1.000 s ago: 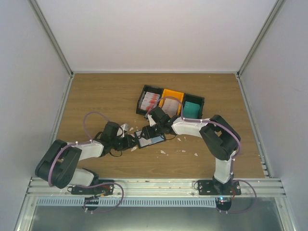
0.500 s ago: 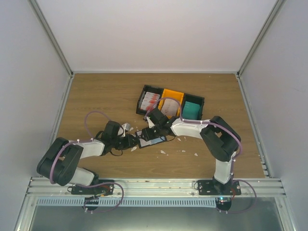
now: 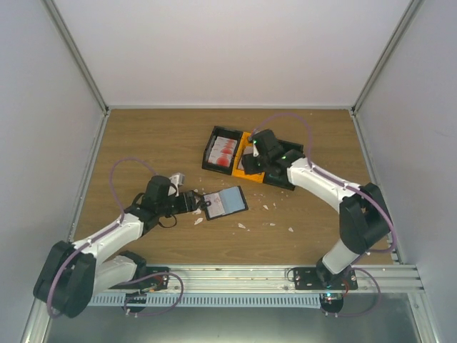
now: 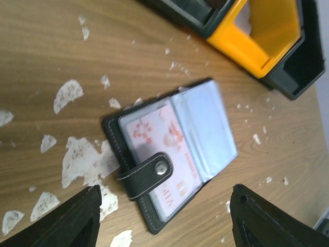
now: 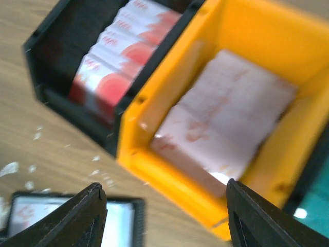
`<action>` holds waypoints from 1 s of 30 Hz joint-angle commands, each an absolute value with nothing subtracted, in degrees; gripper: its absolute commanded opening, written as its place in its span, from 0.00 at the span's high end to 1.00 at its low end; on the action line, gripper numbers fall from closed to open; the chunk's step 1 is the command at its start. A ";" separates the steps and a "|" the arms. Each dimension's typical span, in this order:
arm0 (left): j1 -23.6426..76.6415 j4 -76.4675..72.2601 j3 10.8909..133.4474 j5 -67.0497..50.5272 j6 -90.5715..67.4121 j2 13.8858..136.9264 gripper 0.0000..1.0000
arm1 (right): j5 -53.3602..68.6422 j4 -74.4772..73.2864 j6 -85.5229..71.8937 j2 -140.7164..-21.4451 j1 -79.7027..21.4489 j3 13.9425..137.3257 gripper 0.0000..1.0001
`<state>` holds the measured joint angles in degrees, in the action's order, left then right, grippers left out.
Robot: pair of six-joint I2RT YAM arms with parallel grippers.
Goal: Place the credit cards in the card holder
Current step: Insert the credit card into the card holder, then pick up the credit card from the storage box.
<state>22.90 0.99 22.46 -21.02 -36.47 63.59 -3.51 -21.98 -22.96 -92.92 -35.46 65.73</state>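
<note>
1. A second ago both arms met at the card holder (image 3: 225, 202). Now they have parted, and the holder lies alone and open near the middle of the table (image 3: 143, 136), slightly turned from where it lay
2. Your left gripper (image 3: 193, 202) has drawn back to the holder's 9 o'clock. Its jaws, which were nipping the holder's edge, now stand spread and empty, with the snap strap (image 4: 154, 172) lying loose between them in the wrist view
3. Your right gripper (image 3: 248, 151) has swung off to about 1 o'clock of the holder and hangs over the orange tray (image 5: 169, 170). Its jaws are spread with nothing in them, above the whitish cards (image 5: 226, 123) stacked inside
4. A red-and-white card (image 4: 154, 134) shows behind the holder's left window, while the right window looks bare. I take it that one card is stowed and the right arm is going for the next, so several credit cards remain
5. More red-and-white cards (image 5: 118, 62) stand on edge in the black tray (image 3: 214, 158) at the orange tray's 9 o'clock. A sliver of teal shows at its 3 o'clock in the right wrist view, too cropped to call
6. With the left jaws off, nothing pins the holder, so expect it to slide when the next card is pushed in
7. The wood-grain top is littered with small white scraps (image 4: 77, 154), thickest around the holder's 7 to 9 o'clock
8. Pale blank walls close three sides, and a metal rail (image 3: 228, 275) carrying both bases runs along 6 o'clock
</note>
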 commanded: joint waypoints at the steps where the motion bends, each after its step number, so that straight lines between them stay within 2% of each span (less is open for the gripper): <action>1: 23.29 3.15 25.54 -18.41 -35.32 60.33 0.29 | -3.85 -30.71 -10.58 -93.98 -28.87 72.33 0.35; 6: 23.29 0.85 27.74 -22.40 -35.81 62.50 0.28 | -1.95 -34.71 -5.74 -93.58 -21.34 72.03 0.42; 8: 23.29 -0.61 28.58 -24.57 -35.77 64.49 0.29 | -0.35 -35.46 -3.53 -93.18 -19.35 71.60 0.52; 20: 23.57 -0.52 37.97 -29.51 -33.89 79.64 0.34 | 1.63 -40.15 -0.26 -103.01 -15.82 75.38 0.88; 24: 23.56 -0.44 38.99 -29.75 -33.39 81.16 0.34 | 3.02 -41.25 1.13 -105.88 -15.88 77.56 0.84; 28: 23.57 -0.80 39.47 -29.18 -33.21 82.75 0.34 | 5.03 -40.32 2.55 -106.85 -16.24 77.80 0.75; 30: 23.55 -0.85 39.97 -29.61 -33.38 83.42 0.34 | 6.26 -40.01 2.96 -108.06 -16.65 78.56 0.74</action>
<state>23.20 1.10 37.82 -28.69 -34.65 82.15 3.38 -40.27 0.99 -105.89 -16.40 76.18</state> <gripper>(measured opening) 0.660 0.252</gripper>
